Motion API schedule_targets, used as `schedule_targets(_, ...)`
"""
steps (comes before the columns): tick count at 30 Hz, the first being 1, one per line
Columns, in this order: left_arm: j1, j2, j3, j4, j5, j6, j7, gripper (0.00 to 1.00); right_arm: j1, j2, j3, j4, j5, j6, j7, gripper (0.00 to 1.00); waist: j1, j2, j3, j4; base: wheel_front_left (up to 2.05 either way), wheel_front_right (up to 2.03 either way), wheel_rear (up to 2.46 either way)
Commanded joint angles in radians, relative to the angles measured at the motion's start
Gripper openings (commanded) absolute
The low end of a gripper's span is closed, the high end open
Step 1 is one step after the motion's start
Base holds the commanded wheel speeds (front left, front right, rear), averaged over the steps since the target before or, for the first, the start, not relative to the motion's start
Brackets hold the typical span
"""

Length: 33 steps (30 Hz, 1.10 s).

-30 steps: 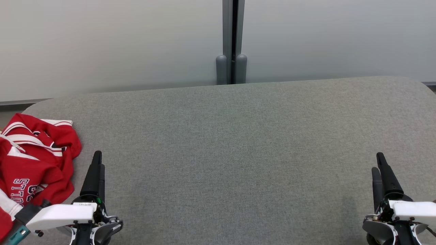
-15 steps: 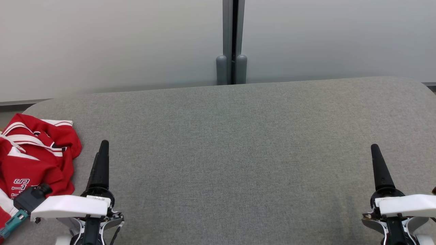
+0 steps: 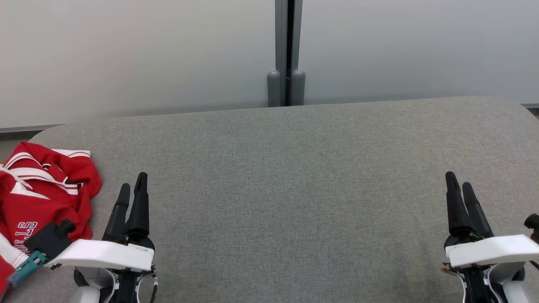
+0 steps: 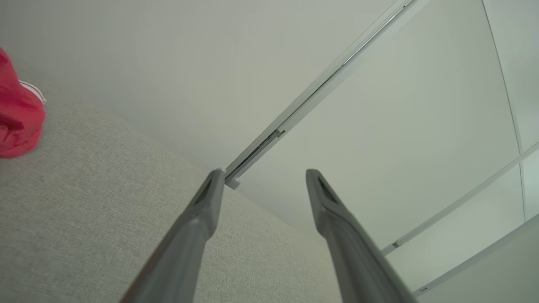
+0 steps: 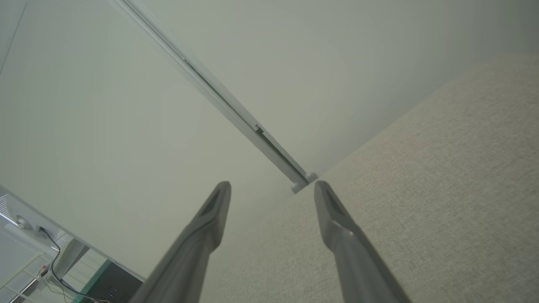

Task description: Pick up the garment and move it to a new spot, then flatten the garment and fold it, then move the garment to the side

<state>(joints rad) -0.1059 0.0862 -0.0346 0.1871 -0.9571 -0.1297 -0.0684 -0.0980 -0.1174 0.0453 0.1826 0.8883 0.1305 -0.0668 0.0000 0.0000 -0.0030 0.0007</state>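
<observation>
Jaws wide on both arms, nothing held. Head view: over the last second both wrists rolled. The left fingers (image 3: 140,198) and right fingers (image 3: 454,198) were stacked edge-on half a second ago; now each pair shows side by side. Both pairs also crept up and slightly inward over the counter (image 3: 294,189). Small camera shift too, so the far counter edge sitting lower is not a scene change. Garment (image 3: 42,198) hasn't moved: crumpled red heap with white stripes at the counter's left end, partly cut by the frame edge. It sits just left of the left wrist (image 3: 101,254) and no finger touches it. My read: this is setup only, pick-up not started; the left arm is the near one and would need to swing left and tip down onto the heap. Right wrist (image 3: 490,250) is at the far right, well apart from the garment. Left wrist view: fingers (image 4: 198,219) spread, aimed out over the counter (image 4: 84,219) at the wall (image 4: 168,63) rather than down; garment (image 4: 17,122) at the left edge, well off the finger line. Right wrist view: fingers (image 5: 337,227) equally spread, aimed across the counter (image 5: 442,189) at the wall's panel joint (image 5: 301,183), view rolled the opposite way to the left's.
</observation>
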Motion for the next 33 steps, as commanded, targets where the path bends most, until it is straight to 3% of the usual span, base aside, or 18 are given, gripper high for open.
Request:
schedule_targets(1, -0.011, 0.01, -0.004, -0.018, 0.052, -0.001, -0.012, 1.0, -0.022, -0.014, 0.009, -0.013, -0.05, 0.0, -0.015, 1.0, 0.0, 0.0, 0.0, 0.0, 0.0, 0.0, 0.0)
schedule_targets(33, 0.048, 0.014, -0.011, 0.023, 0.49, 0.017, -0.101, 1.0, 0.004, -0.006, 0.065, 0.058, -0.439, 0.0, -0.085, 1.0, 0.0, 0.0, -0.008, -0.005, 0.0, 0.0, 0.0)
